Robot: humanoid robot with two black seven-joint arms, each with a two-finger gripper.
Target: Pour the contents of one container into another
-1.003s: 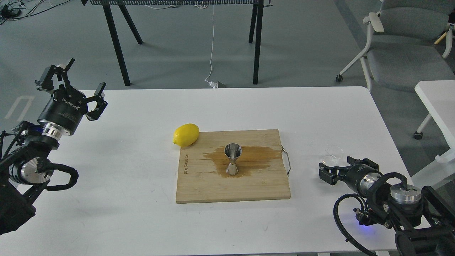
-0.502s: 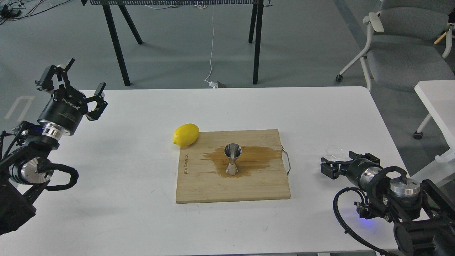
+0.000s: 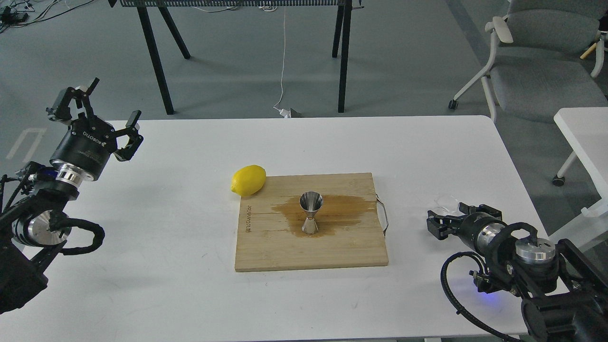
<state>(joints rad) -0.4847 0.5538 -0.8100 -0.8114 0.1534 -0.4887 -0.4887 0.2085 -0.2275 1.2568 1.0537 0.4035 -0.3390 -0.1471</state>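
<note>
1. 2 grippers in view. Left gripper (image 3: pixel 110 114) is raised over the table's far-left edge, fingers spread wide apart, nothing between them.
2. Right gripper (image 3: pixel 447 219) sits low at the table's right side, right at the glass cup (image 3: pixel 447 203); it looks parted, but can't tell whether it's touching or gripping the cup.
3. Glass cup is on the white table (image 3: pixel 190 266), right of the cutting board (image 3: pixel 266 247), well apart from the jigger.
4. Steel jigger (image 3: pixel 311 212) stands upright near the board's middle, on a brown wet stain (image 3: pixel 349 209).
5. Lemon (image 3: pixel 248 180) lies touching the board's far-left corner.
</note>
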